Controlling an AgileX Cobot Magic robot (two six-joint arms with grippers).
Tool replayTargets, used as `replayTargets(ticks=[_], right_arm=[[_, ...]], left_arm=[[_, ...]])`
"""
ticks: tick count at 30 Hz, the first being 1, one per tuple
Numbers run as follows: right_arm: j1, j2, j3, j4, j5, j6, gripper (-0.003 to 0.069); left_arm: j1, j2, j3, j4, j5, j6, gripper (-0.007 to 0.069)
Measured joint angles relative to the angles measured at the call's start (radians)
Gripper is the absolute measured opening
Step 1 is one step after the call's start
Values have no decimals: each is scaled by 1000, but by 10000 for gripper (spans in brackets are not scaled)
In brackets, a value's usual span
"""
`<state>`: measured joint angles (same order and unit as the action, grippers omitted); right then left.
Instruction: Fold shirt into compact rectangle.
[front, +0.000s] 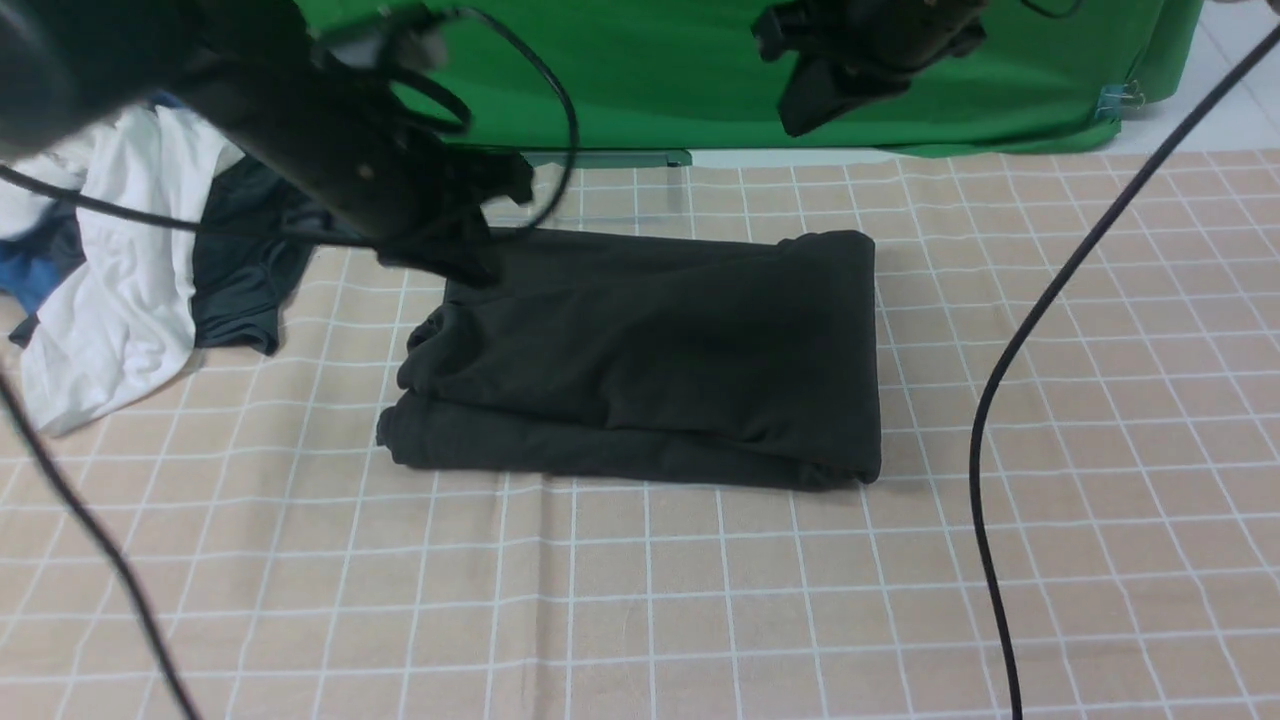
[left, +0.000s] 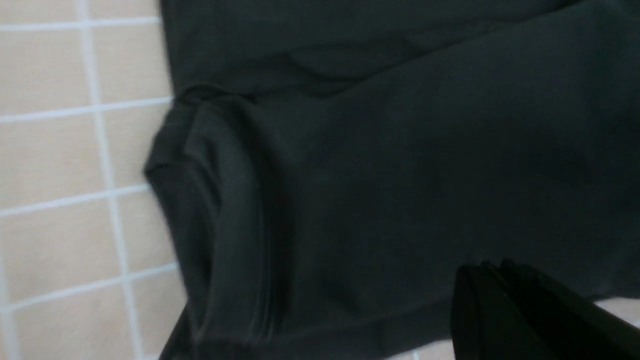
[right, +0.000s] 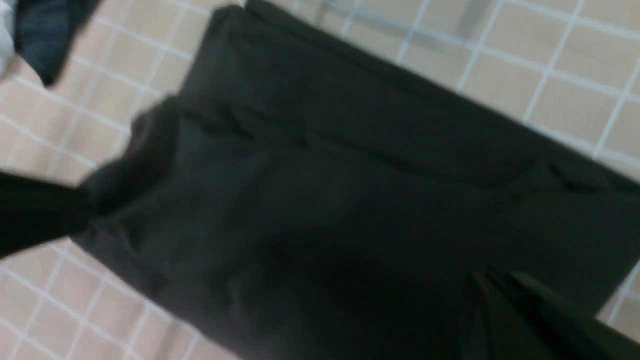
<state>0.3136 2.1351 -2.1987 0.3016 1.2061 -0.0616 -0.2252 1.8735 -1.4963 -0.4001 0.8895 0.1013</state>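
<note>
The black shirt (front: 660, 360) lies folded into a thick, roughly rectangular stack on the checked cloth; its logo and neck label are hidden. Layered folded edges bulge at its left end (left: 220, 220). My left gripper (front: 455, 258) hangs at the stack's far left corner, its fingers (left: 492, 272) pressed together with nothing between them. My right gripper (front: 805, 112) is raised well above the far edge of the shirt (right: 350, 200), in front of the green backdrop, with its fingers (right: 492, 282) also together and empty.
A heap of white, blue and dark grey clothes (front: 120, 280) lies at the far left of the table (front: 640, 600). A black cable (front: 1000, 400) hangs across the right side and another (front: 80, 520) at the left. A green backdrop (front: 680, 70) closes the far side.
</note>
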Motion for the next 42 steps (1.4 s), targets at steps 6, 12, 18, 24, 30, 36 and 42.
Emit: replayTargets(ticks=[6,12,18,24,30,36,42], right_arm=[[7,-57,241,-4,12,-21,38],[31,-57,417,-6,13,-44,38],[59,-57,518,-9,-59,-64,38],[62,-57,628,-81,-136,-68,38],[49,-65,670,-176,-144,-37,38],[63,-173,645,-12,-188,-131,38],[117,-146,620,138,-275,-252,38]], left_arm=[[11,133,0,65,-21,-43,19],[39,177,0,200,35,-154,19],[45,177,0,236,53,-174,19],[45,177,0,243,60,-174,19],[45,164,0,246,75,-174,19],[45,74,0,242,94,-174,19],[45,62,0,210,96,-174,19]])
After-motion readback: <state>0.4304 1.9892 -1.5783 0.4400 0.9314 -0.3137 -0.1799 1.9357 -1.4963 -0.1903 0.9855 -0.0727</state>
